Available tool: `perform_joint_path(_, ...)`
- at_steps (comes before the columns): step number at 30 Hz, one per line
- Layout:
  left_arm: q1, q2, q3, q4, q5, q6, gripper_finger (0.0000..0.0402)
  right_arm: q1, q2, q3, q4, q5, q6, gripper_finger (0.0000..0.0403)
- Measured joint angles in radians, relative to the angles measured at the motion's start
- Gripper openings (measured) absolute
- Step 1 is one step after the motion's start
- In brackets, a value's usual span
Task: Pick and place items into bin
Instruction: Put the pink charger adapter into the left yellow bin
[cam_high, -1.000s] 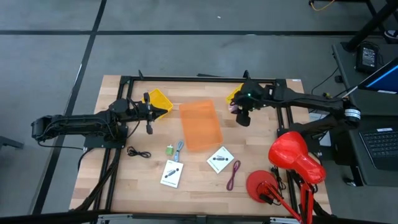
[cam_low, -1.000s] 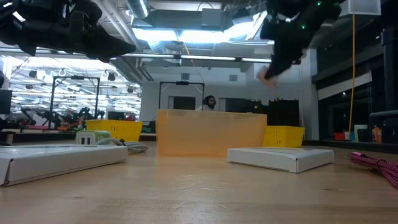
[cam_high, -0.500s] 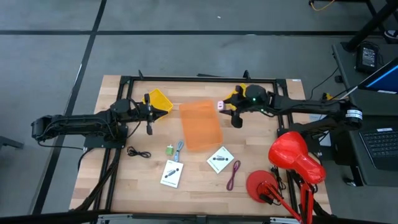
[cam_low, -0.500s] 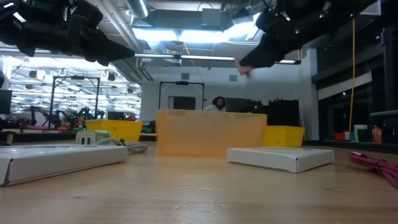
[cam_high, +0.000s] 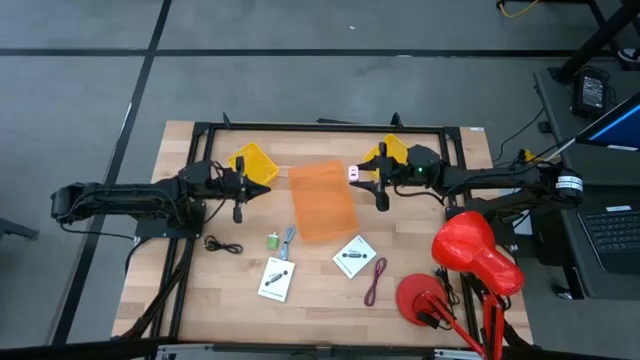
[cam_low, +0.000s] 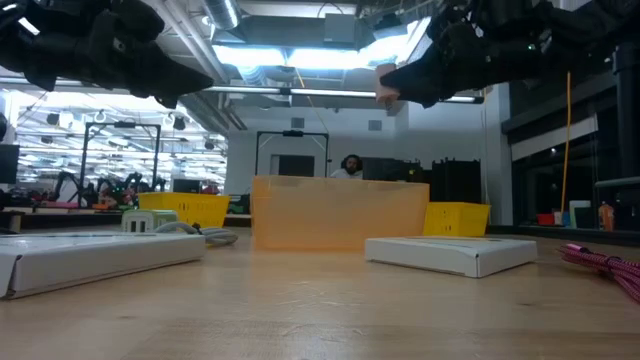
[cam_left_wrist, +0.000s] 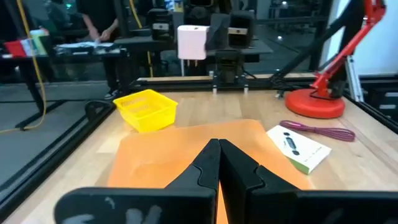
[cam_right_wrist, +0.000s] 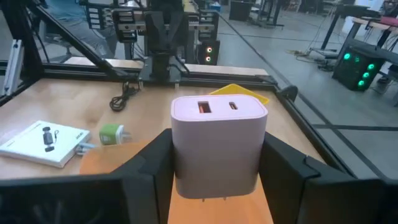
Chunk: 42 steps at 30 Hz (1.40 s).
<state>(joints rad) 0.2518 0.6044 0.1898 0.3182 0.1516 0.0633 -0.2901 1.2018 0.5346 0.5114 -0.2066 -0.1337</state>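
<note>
Right tool (cam_right_wrist: 217, 162) clamps pink block (cam_right_wrist: 219, 144) by its sides, raised beside orange bin (cam_high: 322, 200) for a handover; left tool (cam_left_wrist: 217, 163) pinched empty, waiting.

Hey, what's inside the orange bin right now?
From the high view the orange bin shows no items inside. The right end effector holds the pink block near its edge. The low view shows only its translucent wall.
</note>
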Motion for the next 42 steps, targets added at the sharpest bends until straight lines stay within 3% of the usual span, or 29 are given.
perform_joint_path(14, -0.017, 0.000, 0.000, 0.030, -0.018, 0.056, 0.0011, 0.000, 0.023, 0.000, 0.060, -0.006, 0.009, 0.0168)
perform_joint_path(23, -0.017, 0.042, 0.000, 0.147, -0.072, 0.052, 0.0092, 0.000, 0.222, 0.079, 0.202, -0.033, -0.005, 0.0168)
perform_joint_path(29, -0.017, 0.170, -0.001, 0.291, -0.108, 0.035, 0.0150, 0.000, 0.349, 0.237, 0.205, -0.160, -0.056, 0.0168)
perform_joint_path(33, -0.017, 0.266, 0.005, 0.415, -0.159, 0.028, 0.0180, 0.000, 0.424, 0.312, 0.203, -0.165, -0.083, 0.0168)
perform_joint_path(42, -0.017, 0.413, 0.111, 0.410, -0.160, 0.032, 0.0216, 0.000, 0.547, 0.414, 0.198, -0.206, -0.084, 0.0168)
